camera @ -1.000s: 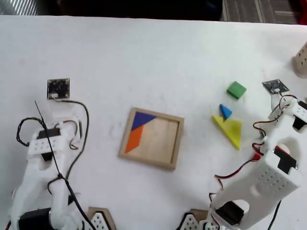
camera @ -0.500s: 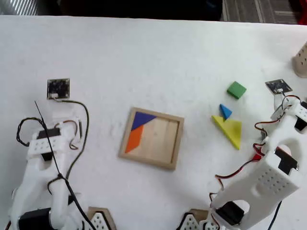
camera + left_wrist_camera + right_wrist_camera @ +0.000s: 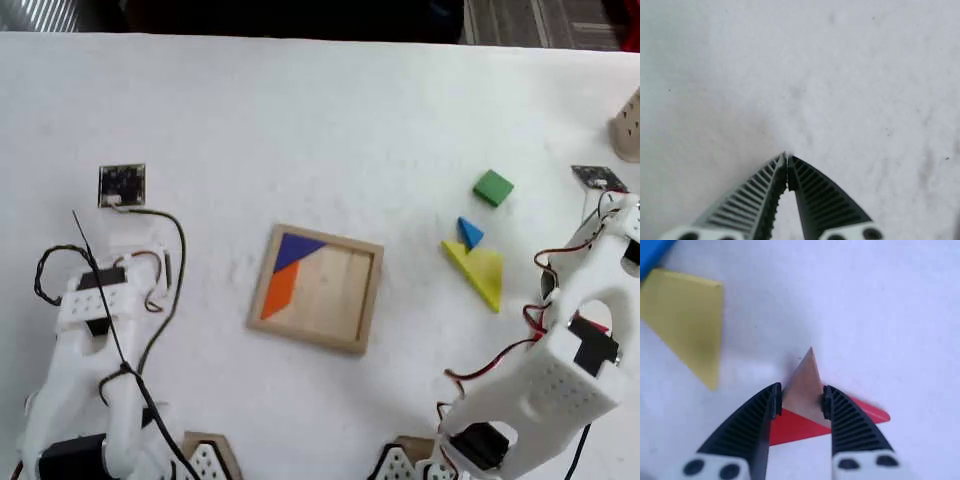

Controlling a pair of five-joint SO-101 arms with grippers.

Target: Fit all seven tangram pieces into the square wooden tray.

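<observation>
Right arm [image 3: 560,350] has shifted toward the table's right edge over the last second; tray and loose pieces have not moved. Tray [image 3: 365,300] lies mid-table [image 3: 300,120], with a blue piece [image 3: 297,249] and an orange piece [image 3: 281,290] touching in its left part. To its right, apart from it: yellow triangle [image 3: 480,272], small blue triangle [image 3: 469,232] just beside it, green square [image 3: 493,187] farther back. Right claw [image 3: 801,388] is clamped on a tan triangle [image 3: 807,367], a finger against each side. A red piece [image 3: 795,427] shows beneath; whether the two are one piece cannot be told. Left claw [image 3: 787,165] is closed tip to tip, holding nothing, over bare table.
</observation>
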